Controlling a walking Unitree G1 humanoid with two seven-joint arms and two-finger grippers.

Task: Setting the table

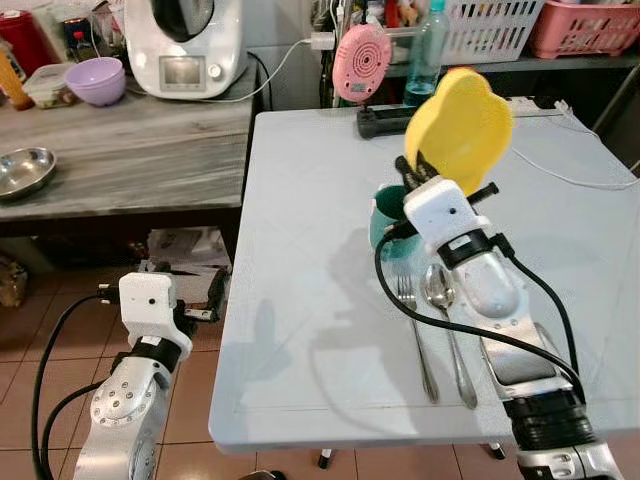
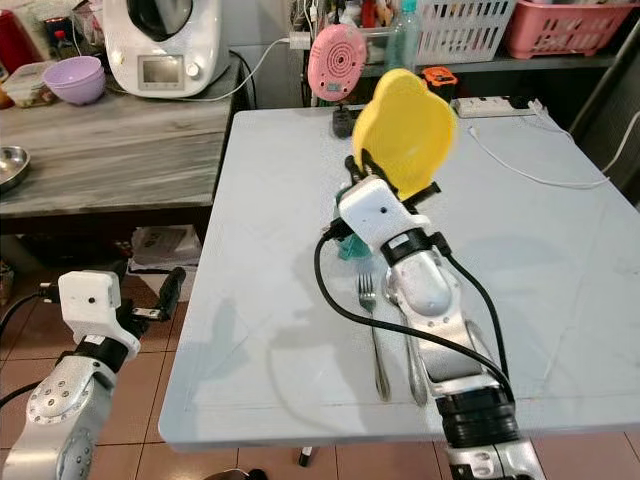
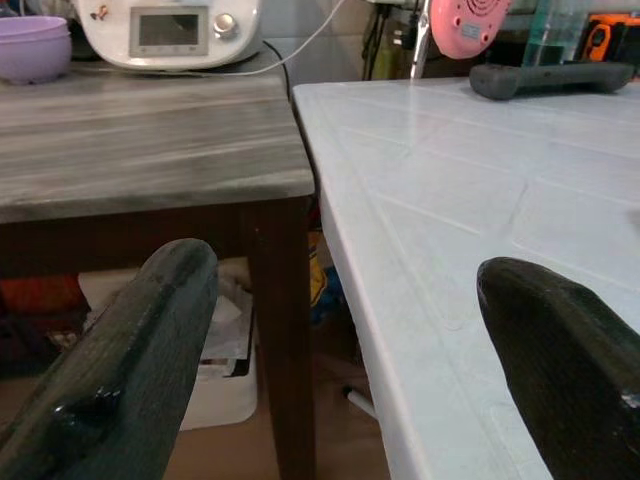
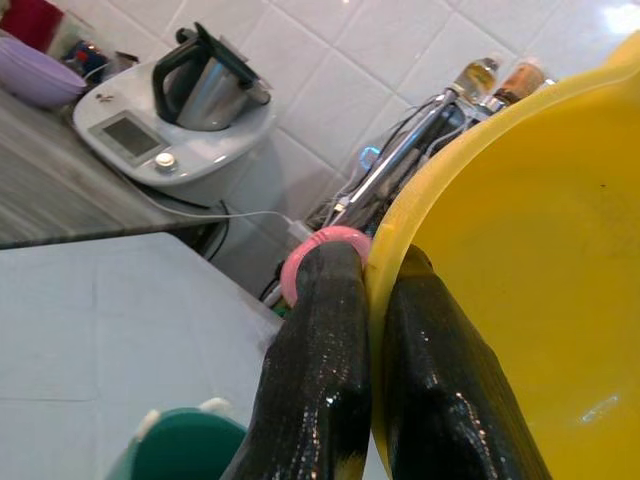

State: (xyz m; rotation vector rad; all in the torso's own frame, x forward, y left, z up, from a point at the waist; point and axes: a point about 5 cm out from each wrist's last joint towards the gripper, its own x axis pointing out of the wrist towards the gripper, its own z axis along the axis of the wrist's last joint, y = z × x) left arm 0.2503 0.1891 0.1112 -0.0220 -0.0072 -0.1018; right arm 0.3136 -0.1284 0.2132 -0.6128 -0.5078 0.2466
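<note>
A fork (image 1: 415, 335) and spoon (image 1: 447, 325) are laid side by side near the white table's (image 1: 300, 300) near edge; a teal cup (image 1: 390, 212) stands just beyond them. A yellow bowl (image 1: 458, 125) is held tilted above the cup, its rim clamped by the right gripper (image 4: 375, 330). Bowl placement is still outstanding. The left gripper (image 3: 350, 360) is held low left of the table, fingers spread, empty.

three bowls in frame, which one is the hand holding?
The yellow bowl, pinched at its rim by the right hand above the white table. The purple bowl and steel bowl sit on the grey counter.
</note>
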